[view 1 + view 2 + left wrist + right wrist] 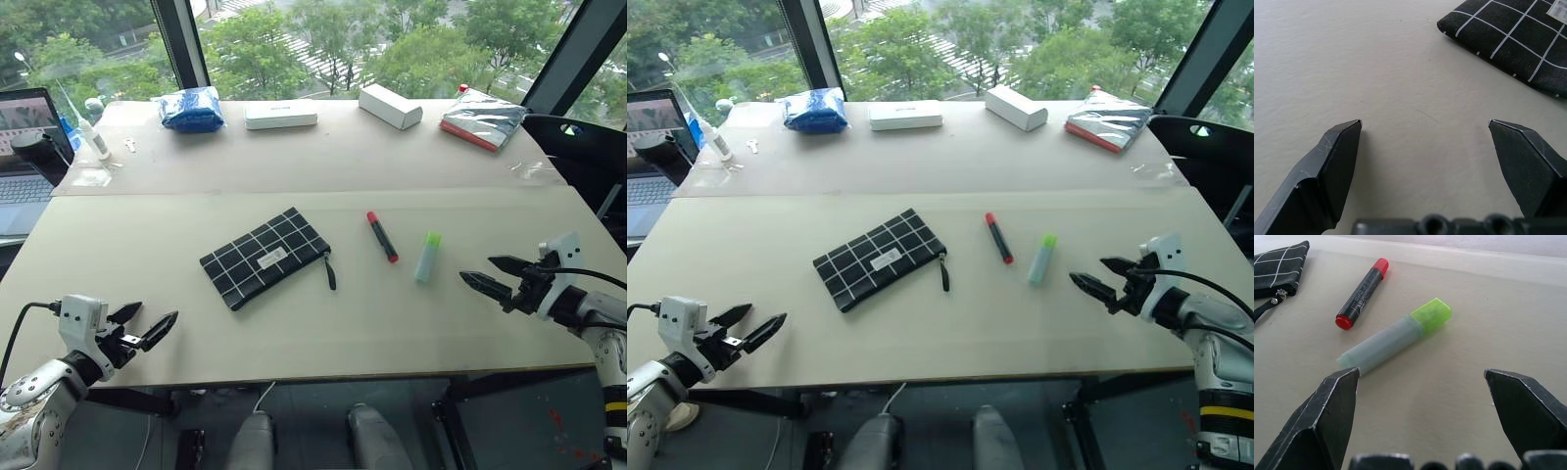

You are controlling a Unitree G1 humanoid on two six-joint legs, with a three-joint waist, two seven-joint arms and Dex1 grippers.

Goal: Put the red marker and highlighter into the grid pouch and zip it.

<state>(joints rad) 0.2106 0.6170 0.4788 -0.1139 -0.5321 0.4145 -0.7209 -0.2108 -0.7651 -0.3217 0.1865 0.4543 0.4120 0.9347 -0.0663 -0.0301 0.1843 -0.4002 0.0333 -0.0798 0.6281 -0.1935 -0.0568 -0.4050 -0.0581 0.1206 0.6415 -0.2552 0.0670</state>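
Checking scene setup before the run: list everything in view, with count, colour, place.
grid pouch: 1, black with white grid, flat on near table, left of centre
red marker: 1, red with a dark middle, lying right of the pouch
highlighter: 1, pale body, yellow-green cap, right of the marker, apart from it
table: 1, beige
blue cloth bundle: 1, blue, far left
flat white case: 1, white, far centre
white box: 1, white, far centre-right
silver packet: 1, silver with red edge, far right
laptop: 1, dark, open, left edge
left gripper: 1, black fingers, open, near left edge of table
right gripper: 1, black fingers, open, right of the highlighter
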